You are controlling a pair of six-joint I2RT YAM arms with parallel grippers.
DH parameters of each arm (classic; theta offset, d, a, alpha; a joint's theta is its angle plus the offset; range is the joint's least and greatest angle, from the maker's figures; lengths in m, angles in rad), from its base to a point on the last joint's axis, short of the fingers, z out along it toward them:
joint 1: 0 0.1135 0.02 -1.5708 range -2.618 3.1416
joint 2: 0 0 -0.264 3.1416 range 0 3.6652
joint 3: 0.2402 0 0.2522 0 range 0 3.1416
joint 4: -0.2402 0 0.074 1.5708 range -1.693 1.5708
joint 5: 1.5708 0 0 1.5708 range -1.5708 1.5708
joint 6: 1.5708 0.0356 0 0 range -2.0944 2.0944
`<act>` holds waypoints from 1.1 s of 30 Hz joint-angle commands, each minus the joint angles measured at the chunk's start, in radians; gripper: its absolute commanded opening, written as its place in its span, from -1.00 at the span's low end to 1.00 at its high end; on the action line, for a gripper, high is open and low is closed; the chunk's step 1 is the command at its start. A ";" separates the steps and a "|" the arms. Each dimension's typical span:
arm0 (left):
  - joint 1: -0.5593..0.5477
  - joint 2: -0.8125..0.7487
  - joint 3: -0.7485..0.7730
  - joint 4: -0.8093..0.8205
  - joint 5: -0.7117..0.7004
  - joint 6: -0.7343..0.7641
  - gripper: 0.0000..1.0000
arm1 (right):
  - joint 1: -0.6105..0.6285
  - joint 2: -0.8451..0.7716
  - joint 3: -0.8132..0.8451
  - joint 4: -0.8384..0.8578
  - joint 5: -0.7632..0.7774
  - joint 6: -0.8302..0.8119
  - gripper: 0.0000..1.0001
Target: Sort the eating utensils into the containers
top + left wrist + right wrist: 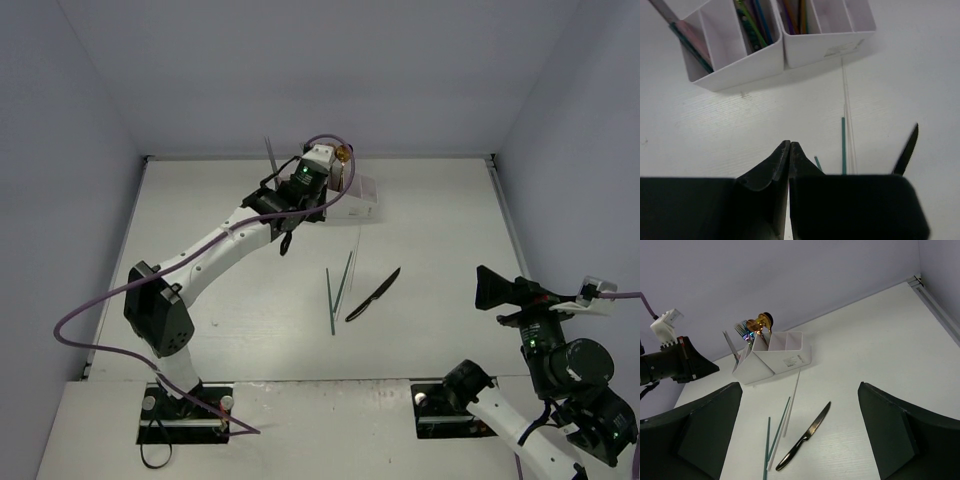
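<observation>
Claws first: our left claw [789, 152] is pinched fully shut on nothing above the white tabletop [715, 130]. Ahead of it we see the white divided organiser box [790, 55], with utensils standing inside. Two thin teal chopsticks [338, 288], a white stick [791, 402] and a dark knife [374, 296] lie loose to its right. Our right claw [800, 390] gapes wide and empty, well apart.

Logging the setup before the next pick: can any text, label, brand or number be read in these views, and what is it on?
Sticker on the front wall of the white organiser box: it carries printed lines, too small and blurred to read in any view.
No other word, brand, number or sign shows in these views.
</observation>
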 commanded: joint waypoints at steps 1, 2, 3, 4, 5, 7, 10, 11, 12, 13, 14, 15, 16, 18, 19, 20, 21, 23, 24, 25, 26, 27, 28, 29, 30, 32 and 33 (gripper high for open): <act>-0.056 0.011 0.045 0.039 0.260 0.074 -0.80 | 0.004 0.051 0.038 0.060 0.005 -0.024 1.00; -0.076 0.019 0.045 0.023 0.282 0.085 -0.71 | 0.004 0.057 0.034 0.059 0.008 -0.028 1.00; -0.100 0.037 0.048 -0.001 0.290 0.098 -0.62 | 0.004 0.061 0.031 0.059 0.010 -0.029 1.00; -0.120 0.055 0.052 -0.023 0.290 0.109 -0.55 | 0.004 0.065 0.029 0.059 0.010 -0.030 1.00; -0.136 0.074 0.054 -0.036 0.290 0.111 -0.49 | 0.004 0.067 0.026 0.059 0.009 -0.030 1.00; -0.166 0.121 0.052 -0.056 0.299 0.107 -0.37 | 0.004 0.072 0.018 0.058 0.012 -0.026 1.00; -0.196 0.173 0.064 -0.085 0.318 0.094 -0.31 | 0.004 0.076 0.013 0.057 0.013 -0.022 1.00; -0.204 0.193 0.078 -0.095 0.319 0.091 -0.31 | 0.004 0.076 0.012 0.057 0.012 -0.023 1.00; -0.215 0.224 0.093 -0.105 0.319 0.089 -0.31 | 0.004 0.074 0.009 0.057 0.012 -0.023 1.00; -0.229 0.251 0.106 -0.114 0.319 0.090 -0.31 | 0.004 0.072 0.006 0.056 0.012 -0.023 1.00; -0.243 0.277 0.124 -0.124 0.316 0.091 -0.30 | 0.004 0.069 0.004 0.056 0.013 -0.022 1.00; -0.256 0.302 0.147 -0.136 0.312 0.092 -0.30 | 0.004 0.065 0.002 0.055 0.015 -0.020 1.00; -0.268 0.329 0.173 -0.151 0.306 0.095 -0.30 | 0.004 0.063 0.002 0.054 0.015 -0.019 1.00; -0.281 0.369 0.212 -0.170 0.301 0.095 -0.30 | 0.004 0.060 0.006 0.054 0.011 -0.017 1.00; -0.285 0.389 0.229 -0.175 0.300 0.095 -0.30 | 0.004 0.059 0.007 0.054 0.009 -0.016 1.00; -0.288 0.406 0.243 -0.178 0.298 0.096 -0.30 | 0.004 0.056 0.008 0.053 0.007 -0.016 1.00; -0.291 0.422 0.256 -0.184 0.298 0.097 -0.30 | 0.004 0.056 0.008 0.053 0.006 -0.015 1.00; -0.293 0.447 0.279 -0.206 0.296 0.098 -0.30 | 0.004 0.055 0.011 0.050 0.004 -0.013 1.00; -0.293 0.459 0.282 -0.210 0.296 0.098 -0.30 | 0.004 0.055 0.011 0.049 0.004 -0.013 1.00; -0.293 0.469 0.288 -0.216 0.293 0.097 -0.30 | 0.004 0.055 0.011 0.049 0.004 -0.011 1.00; -0.293 0.479 0.297 -0.226 0.289 0.096 -0.30 | 0.004 0.055 0.011 0.048 0.003 -0.010 1.00; -0.293 0.489 0.305 -0.235 0.284 0.095 -0.30 | 0.004 0.055 0.011 0.047 0.003 -0.008 1.00; -0.293 0.499 0.313 -0.244 0.280 0.093 -0.30 | 0.004 0.055 0.011 0.046 0.003 -0.007 1.00; -0.293 0.508 0.316 -0.250 0.278 0.093 -0.30 | 0.004 0.055 0.012 0.046 0.004 -0.007 1.00; -0.294 0.517 0.319 -0.258 0.274 0.092 -0.29 | 0.004 0.055 0.012 0.046 0.005 -0.006 1.00; -0.295 0.531 0.327 -0.277 0.266 0.092 -0.30 | 0.004 0.054 0.011 0.045 0.004 -0.004 1.00; -0.295 0.536 0.328 -0.284 0.264 0.092 -0.30 | 0.004 0.055 0.011 0.045 0.003 -0.003 1.00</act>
